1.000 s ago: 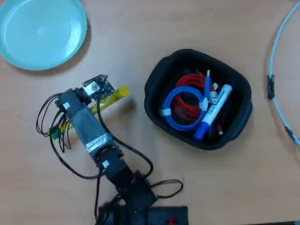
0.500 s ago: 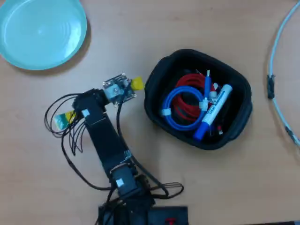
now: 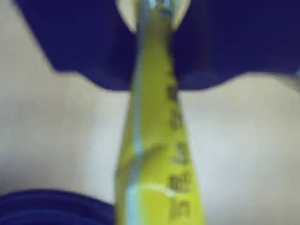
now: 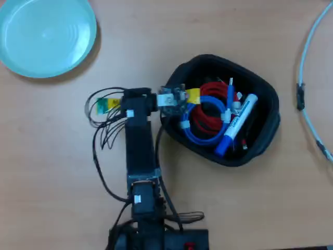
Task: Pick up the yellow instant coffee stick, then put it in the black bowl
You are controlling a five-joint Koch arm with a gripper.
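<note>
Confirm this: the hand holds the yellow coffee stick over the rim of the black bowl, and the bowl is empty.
Not empty. In the overhead view the black bowl already holds coiled red and blue cables and a blue-and-white marker. The rest stands: the hand holds the yellow coffee stick over the bowl's rim.

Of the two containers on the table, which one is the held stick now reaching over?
The black bowl, which holds cables and a marker. The yellow instant coffee stick crosses its left rim; the light-blue plate sits empty at far upper left.

Overhead view looks straight down; wrist view sits close along the yellow instant coffee stick [image 3: 159, 140], shared
</note>
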